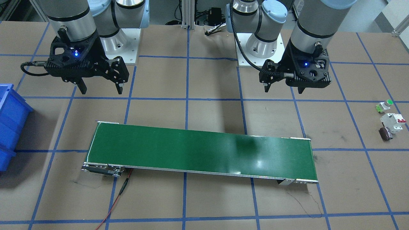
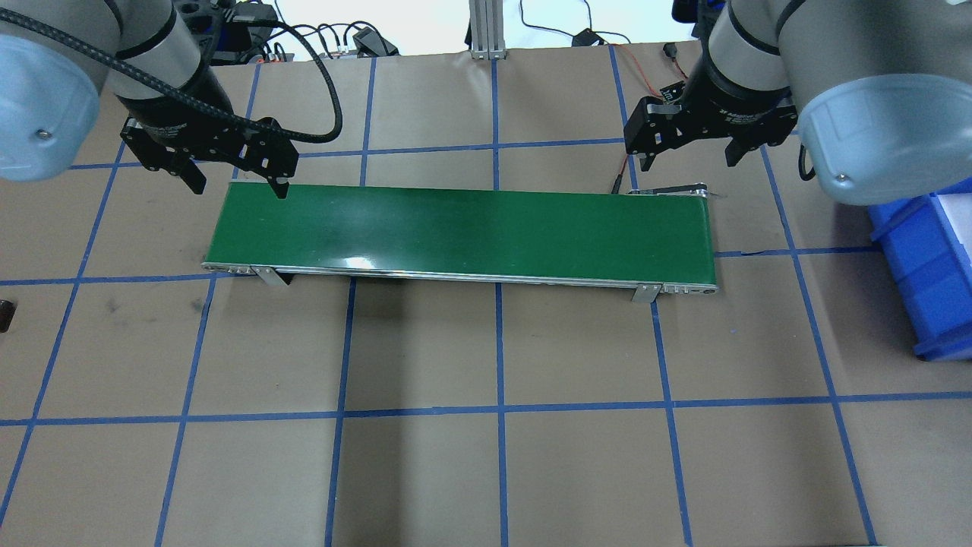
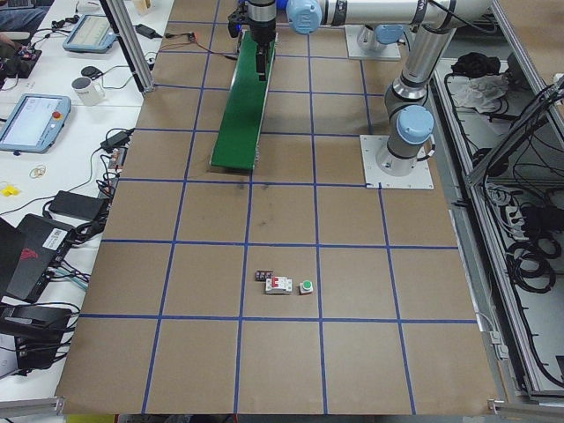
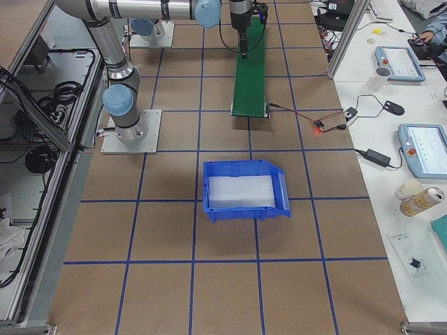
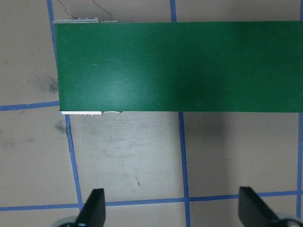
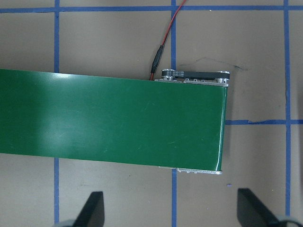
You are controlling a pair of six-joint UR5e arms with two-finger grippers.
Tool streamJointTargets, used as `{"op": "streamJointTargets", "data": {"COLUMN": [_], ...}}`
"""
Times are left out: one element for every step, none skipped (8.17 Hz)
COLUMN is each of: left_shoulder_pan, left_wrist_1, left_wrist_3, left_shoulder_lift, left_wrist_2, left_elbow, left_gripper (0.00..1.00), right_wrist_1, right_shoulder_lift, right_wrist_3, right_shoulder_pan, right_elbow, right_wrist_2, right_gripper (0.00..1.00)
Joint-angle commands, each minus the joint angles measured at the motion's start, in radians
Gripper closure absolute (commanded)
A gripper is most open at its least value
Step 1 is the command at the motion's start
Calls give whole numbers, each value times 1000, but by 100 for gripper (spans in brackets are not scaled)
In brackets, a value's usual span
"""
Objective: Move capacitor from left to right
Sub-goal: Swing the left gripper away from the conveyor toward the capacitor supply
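Note:
The capacitor, a small dark brown cylinder, lies on the table at the robot's far left, next to a white breaker and a green-capped push button. It also shows in the exterior left view and as a dark sliver at the edge of the overhead view. My left gripper is open and empty, hovering behind the left end of the green conveyor, far from the capacitor. My right gripper is open and empty behind the conveyor's right end.
A blue bin stands at the table's right side, beyond the conveyor's right end. A red wire runs from the conveyor's right end across the table. Blue tape lines grid the brown table.

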Motion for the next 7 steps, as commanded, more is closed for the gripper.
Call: {"op": "streamJointTargets", "data": {"left_shoulder_pan": [7, 24, 44, 91, 172, 250, 324], "left_wrist_1": [-1, 1, 2, 2, 1, 4, 30], "left_wrist_3": [14, 52, 139, 162, 167, 198, 236], "left_shoulder_lift": [11, 7, -1, -19, -30, -38, -73], "left_wrist_2": [11, 14, 14, 17, 16, 16, 19], "left_elbow": [0, 0, 0, 0, -2, -3, -18], "left_gripper": [0, 0, 0, 0, 0, 0, 0], "right_wrist_1": [0, 1, 1, 1, 1, 1, 1], "right_shoulder_lift": [0, 0, 0, 0, 2, 0, 0], "right_wrist_3": [-1, -1, -1, -1, -2, -1, -2], "right_shoulder_pan": [0, 0, 0, 0, 0, 0, 0], "right_elbow": [0, 0, 0, 0, 0, 2, 2], "right_wrist_2": [1, 1, 1, 1, 1, -1, 1], "right_gripper": [0, 0, 0, 0, 0, 0, 0]}}
